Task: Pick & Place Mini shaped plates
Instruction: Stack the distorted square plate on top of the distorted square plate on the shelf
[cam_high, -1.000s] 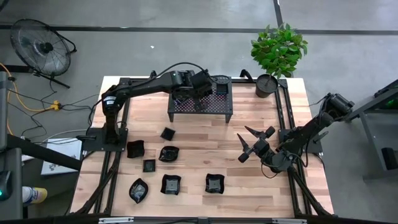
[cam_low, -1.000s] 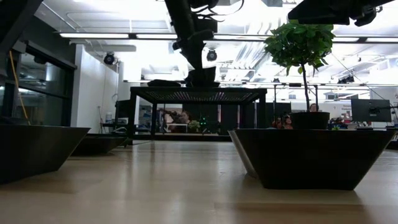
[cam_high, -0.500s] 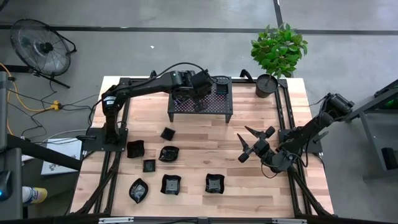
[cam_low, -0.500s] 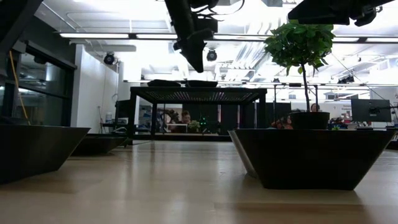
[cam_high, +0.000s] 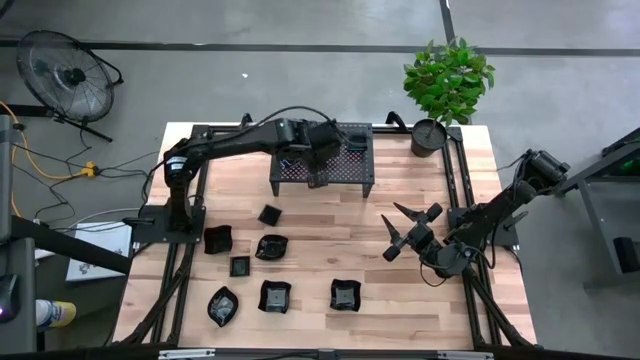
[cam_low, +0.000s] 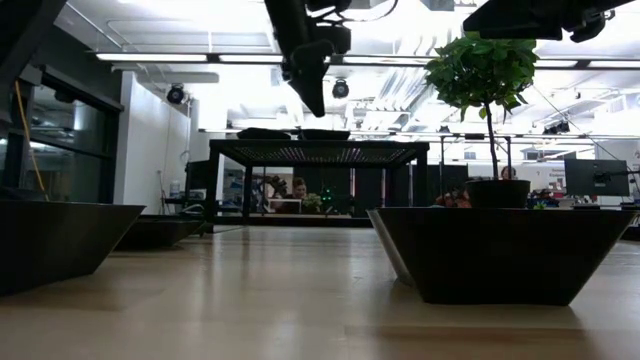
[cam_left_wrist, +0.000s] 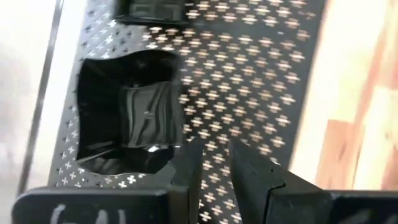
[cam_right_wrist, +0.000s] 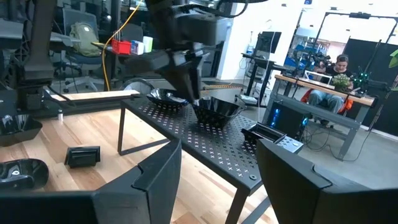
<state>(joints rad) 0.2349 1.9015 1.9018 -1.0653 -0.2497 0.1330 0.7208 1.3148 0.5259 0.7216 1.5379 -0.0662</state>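
While seven dishes wait on the wood, three already sit on the rack.

Left arm: it reaches from the table's left edge to the rack's left half, raised above the mesh.

Left gripper (cam_high: 322, 150): empty, its fingers (cam_left_wrist: 186, 168) drawn almost together with a thin gap, holding nothing; it hangs just beside the wavy-edged plate (cam_left_wrist: 127, 112) resting on the rack.

Table plates (cam_high: 274, 296): seven mini shaped plates lie on the wooden table (cam_high: 400, 310) in its left and middle front part, each apart from the next, none stacked.

Rack (cam_high: 340, 172): black perforated metal, standing at the middle rear of the table; the low view shows two dishes on its top, side by side near its left half (cam_low: 262, 133).

Small square dish: a dark, open dish on the rack's rear right corner, clear of the other plates.

Right gripper (cam_high: 410, 228): fingers spread wide and empty, waiting raised over the right half of the table, well apart from every plate.

Plant pot (cam_high: 428, 137): at the rear right corner with its green plant, not part of the job.

Handling, as a judgement: the plates look glossy, rigid and light, so likely slippery and liable to chip.

Where to hold: pinch one raised wall at the rim, one finger inside and one outside; on wavy rims, choose a flatter stretch.
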